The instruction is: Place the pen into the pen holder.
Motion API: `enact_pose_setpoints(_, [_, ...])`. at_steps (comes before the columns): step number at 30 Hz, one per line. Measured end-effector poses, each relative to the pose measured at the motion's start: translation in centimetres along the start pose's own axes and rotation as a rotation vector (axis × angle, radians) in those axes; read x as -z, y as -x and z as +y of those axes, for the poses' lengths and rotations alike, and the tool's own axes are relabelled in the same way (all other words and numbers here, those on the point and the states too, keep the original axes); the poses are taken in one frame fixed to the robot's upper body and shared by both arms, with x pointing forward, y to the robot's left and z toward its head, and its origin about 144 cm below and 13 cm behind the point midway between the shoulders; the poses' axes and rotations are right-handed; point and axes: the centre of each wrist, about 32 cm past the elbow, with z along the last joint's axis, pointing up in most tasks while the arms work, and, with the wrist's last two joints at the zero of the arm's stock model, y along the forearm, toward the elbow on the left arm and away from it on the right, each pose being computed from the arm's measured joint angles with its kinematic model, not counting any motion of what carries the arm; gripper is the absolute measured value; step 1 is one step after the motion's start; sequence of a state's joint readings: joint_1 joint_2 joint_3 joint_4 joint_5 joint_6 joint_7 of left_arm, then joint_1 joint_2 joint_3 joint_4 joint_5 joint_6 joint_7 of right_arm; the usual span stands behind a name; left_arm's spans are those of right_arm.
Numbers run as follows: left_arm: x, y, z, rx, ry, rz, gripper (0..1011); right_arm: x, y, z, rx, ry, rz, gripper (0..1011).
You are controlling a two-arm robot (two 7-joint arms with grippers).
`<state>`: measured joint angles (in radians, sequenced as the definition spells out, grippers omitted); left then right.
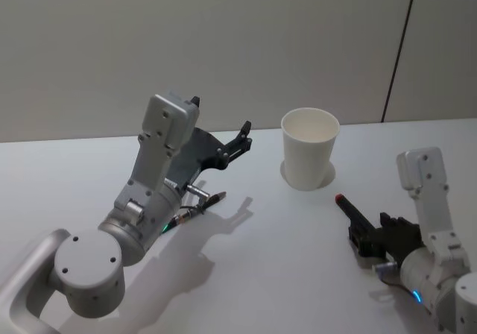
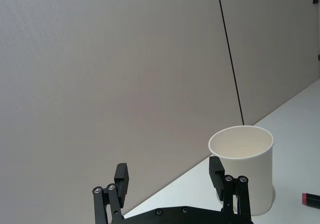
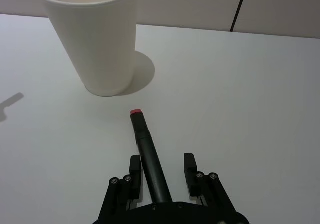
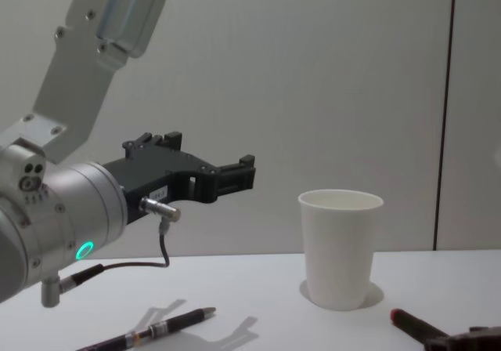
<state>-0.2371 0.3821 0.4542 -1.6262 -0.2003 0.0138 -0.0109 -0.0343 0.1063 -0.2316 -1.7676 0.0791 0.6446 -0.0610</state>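
The pen [image 3: 148, 151] lies between the right gripper [image 3: 161, 165]'s fingers [image 3: 134, 168]. Its rear end is hidden under the gripper's body, and its red tip points toward the pen holder [image 3: 97, 44]. In the right wrist view the fingers stand apart. The pen is close against one of them, and a gap shows on the other side. Whether the pen rests on the desk [image 3: 240, 94] or hangs just above it cannot be told.

In the chest view the right gripper [image 4: 463, 338] is cut off by the frame's edge. There the pen [image 4: 407, 321] juts out low, near the base of the pen holder [image 4: 338, 249] on its right. The head view gives the layout. The pen holder [image 1: 308, 155] stands upright and open-mouthed on the desk [image 1: 283, 267]. The pen [image 1: 350, 213] and right gripper [image 1: 370, 231] are nearer the robot and to the right of it, the tip apart from the cup.

The left gripper [image 1: 240, 140] hangs in the air to the left of the pen holder, at about rim height, its fingers wide apart with nothing between them. In its own wrist view the pen holder [image 2: 245, 176] stands partly behind the right finger, with the pen's red end [image 2: 310, 199] at the edge.

A second pen [image 1: 200, 209] lies flat on the desk well to the left of the pen holder. Part of it is hidden behind the left arm in the head view, and it is plainer in the chest view [image 4: 156, 329]. Nothing stands between the pen and the pen holder.
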Motion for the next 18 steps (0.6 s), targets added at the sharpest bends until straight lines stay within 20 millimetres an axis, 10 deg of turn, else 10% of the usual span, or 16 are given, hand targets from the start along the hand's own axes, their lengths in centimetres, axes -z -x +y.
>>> enact_pose_setpoints(18, [0.0, 0.0, 0.0, 0.0, 0.0, 0.0, 1001, 0.13, -0.18, 0.28, 0.029, -0.014, 0.001, 396])
